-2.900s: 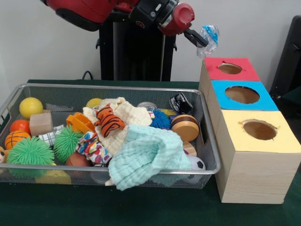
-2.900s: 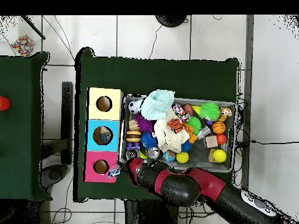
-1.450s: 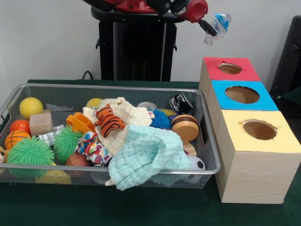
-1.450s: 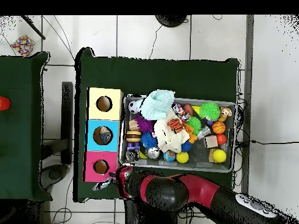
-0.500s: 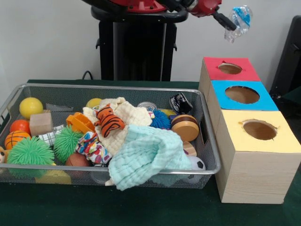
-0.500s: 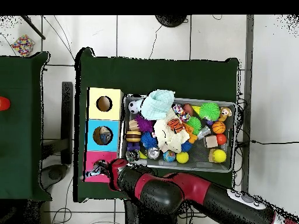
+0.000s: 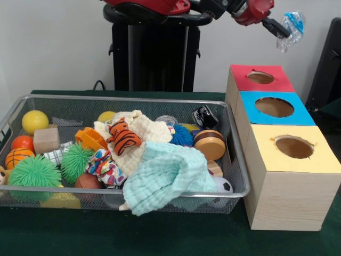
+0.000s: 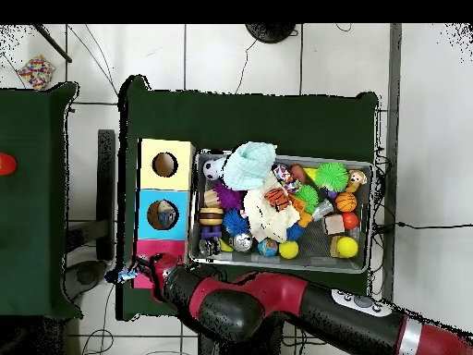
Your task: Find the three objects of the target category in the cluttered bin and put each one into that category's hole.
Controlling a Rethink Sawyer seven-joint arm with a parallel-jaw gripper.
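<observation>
The wire mesh bin (image 7: 133, 98) sits on the green table, full of toys and cloths; it also shows in the overhead view (image 8: 371, 226). Three wooden boxes with holes stand beside it: red (image 7: 262, 78), blue (image 7: 274, 107), yellow (image 7: 294, 147). My gripper (image 7: 282, 30) is high in the air, up and to the right of the red box, shut on a small clear and blue crinkly object (image 7: 293, 23). In the overhead view the gripper (image 8: 139, 274) and the object (image 8: 123, 275) are just past the red box's (image 8: 152, 247) outer edge.
In the bin lie a mint cloth (image 7: 165, 178), a cream cloth (image 7: 144, 130), a tiger-striped toy (image 7: 125, 136), green spiky balls (image 7: 34, 172), a yellow ball (image 7: 34, 121), a wooden block (image 7: 46, 140) and a wooden disc toy (image 7: 210, 144). My arm (image 8: 277, 310) covers the table's edge.
My gripper has carried the clear and blue object up and sideways, from beside the red box to past its outer edge. The bin's contents have not moved.
</observation>
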